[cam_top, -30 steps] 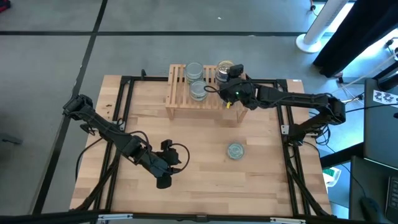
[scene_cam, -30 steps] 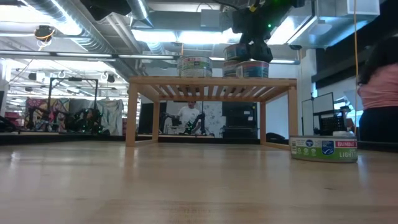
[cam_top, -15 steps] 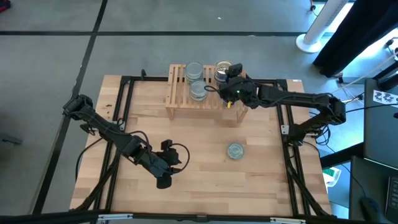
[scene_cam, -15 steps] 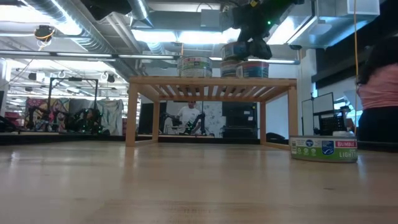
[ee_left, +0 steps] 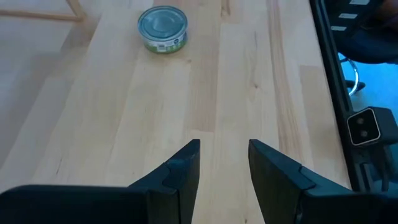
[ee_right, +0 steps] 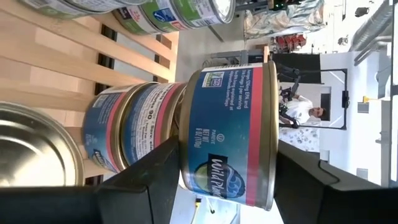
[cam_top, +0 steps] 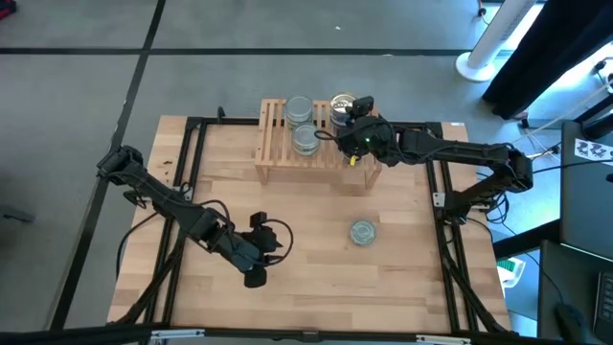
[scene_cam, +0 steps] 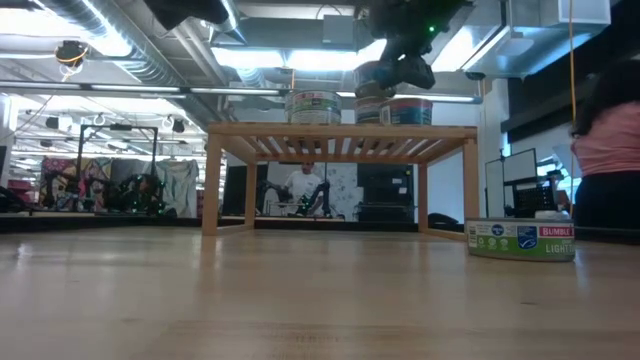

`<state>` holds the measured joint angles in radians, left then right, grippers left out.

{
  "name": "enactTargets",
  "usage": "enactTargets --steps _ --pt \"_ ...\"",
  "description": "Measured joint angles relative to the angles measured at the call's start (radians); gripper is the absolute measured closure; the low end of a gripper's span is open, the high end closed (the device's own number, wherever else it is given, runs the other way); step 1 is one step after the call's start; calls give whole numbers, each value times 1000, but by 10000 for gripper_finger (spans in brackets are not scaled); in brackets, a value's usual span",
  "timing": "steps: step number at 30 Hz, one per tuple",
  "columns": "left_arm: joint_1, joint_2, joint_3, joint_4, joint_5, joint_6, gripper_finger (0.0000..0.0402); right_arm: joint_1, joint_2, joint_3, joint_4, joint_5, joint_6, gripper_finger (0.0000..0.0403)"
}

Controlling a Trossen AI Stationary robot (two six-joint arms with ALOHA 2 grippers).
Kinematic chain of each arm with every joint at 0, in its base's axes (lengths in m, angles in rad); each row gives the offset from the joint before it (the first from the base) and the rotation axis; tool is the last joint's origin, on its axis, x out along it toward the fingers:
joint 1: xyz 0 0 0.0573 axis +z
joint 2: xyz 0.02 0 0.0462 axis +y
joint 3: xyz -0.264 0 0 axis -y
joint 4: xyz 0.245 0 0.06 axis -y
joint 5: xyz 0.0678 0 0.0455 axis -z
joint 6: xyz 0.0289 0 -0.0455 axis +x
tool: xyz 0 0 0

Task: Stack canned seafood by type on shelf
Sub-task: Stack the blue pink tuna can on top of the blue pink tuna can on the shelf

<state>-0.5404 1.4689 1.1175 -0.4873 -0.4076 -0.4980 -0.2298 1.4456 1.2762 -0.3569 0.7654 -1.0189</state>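
Note:
The shelf (cam_top: 280,158) stands at the table's far side, also seen as a slatted rack (scene_cam: 340,132) in the low view. On it are silver-topped tins (cam_top: 300,107) with green labels and gold-topped tins (cam_top: 343,101) with blue labels, two of them stacked (ee_right: 134,127). My right gripper (cam_top: 352,120) is shut on one blue-labelled tin (ee_right: 230,124) above the shelf's right end. A lone green-labelled tin (cam_top: 362,232) rests on its base on the table. My left gripper (ee_left: 222,168) hovers open over the table's near left part. My right gripper pinches the blue-labelled tin between its two fingers, one on the flat top by the rim (ee_right: 273,155), the other under the bottom (ee_right: 183,158). The fingers come about level from the table's right. The tin (scene_cam: 383,78) hangs slightly tilted, clear above the shelf's tins.
A black frame (cam_top: 192,153) runs along the table's edges. Bare wood lies between the shelf and the lone tin (ee_left: 163,28). Beyond the table's right side stands a person (scene_cam: 610,150).
My right gripper has raised its tin a little above the tins on the shelf, and the tin has tipped from level to slightly tilted. The left arm has shifted slightly.

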Motion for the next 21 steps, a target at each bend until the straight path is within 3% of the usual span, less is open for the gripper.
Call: enactTargets --steps 21 --pt "-1 0 0 -2 -1 0 270 0 0 1 -8 1 0 189"
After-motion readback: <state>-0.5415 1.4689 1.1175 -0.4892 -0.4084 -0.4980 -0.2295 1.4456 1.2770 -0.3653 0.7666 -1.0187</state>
